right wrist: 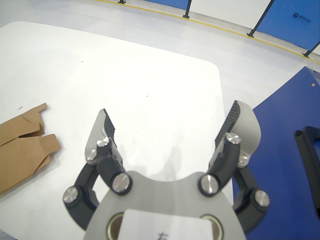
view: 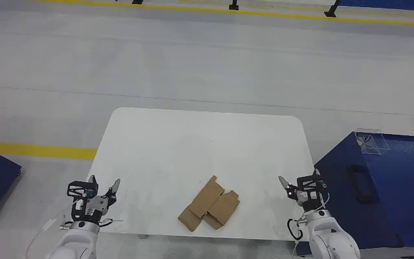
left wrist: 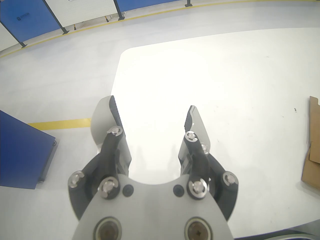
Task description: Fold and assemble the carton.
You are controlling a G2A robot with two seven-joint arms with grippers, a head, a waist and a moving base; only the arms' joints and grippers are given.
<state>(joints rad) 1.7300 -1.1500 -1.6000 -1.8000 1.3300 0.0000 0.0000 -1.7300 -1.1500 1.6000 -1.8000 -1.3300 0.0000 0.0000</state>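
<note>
The flat brown cardboard carton [view: 210, 206] is cut off in both wrist views: the left wrist view catches a strip of it [left wrist: 312, 146] at the frame edge, and the right wrist view [right wrist: 22, 146] loses its near end past the border. Its creases and the way its flaps overlap are hard to make out from above, where it reads as two long panels side by side with a darker layer beneath one of them. It lies unfolded on the white bench with rounded corners [view: 194, 142], close to the near edge and roughly midway along it. Its long axis runs diagonally, from the near edge toward the far side and leaning to the robot's right, and a narrow pointed flap marks its far end. The left end effector [view: 105, 182] hangs over the bench's near left corner with its ribbed fingers spread apart and nothing between them, as its own wrist view [left wrist: 151, 102] shows. The carton sits well apart from it, off to its right. The right end effector [view: 299, 179] hovers at the near right corner, its fingers likewise wide apart and empty [right wrist: 169, 106], with the carton well apart on its left. A blue cabinet [view: 375, 188] stands just beyond the bench's right edge.
</note>
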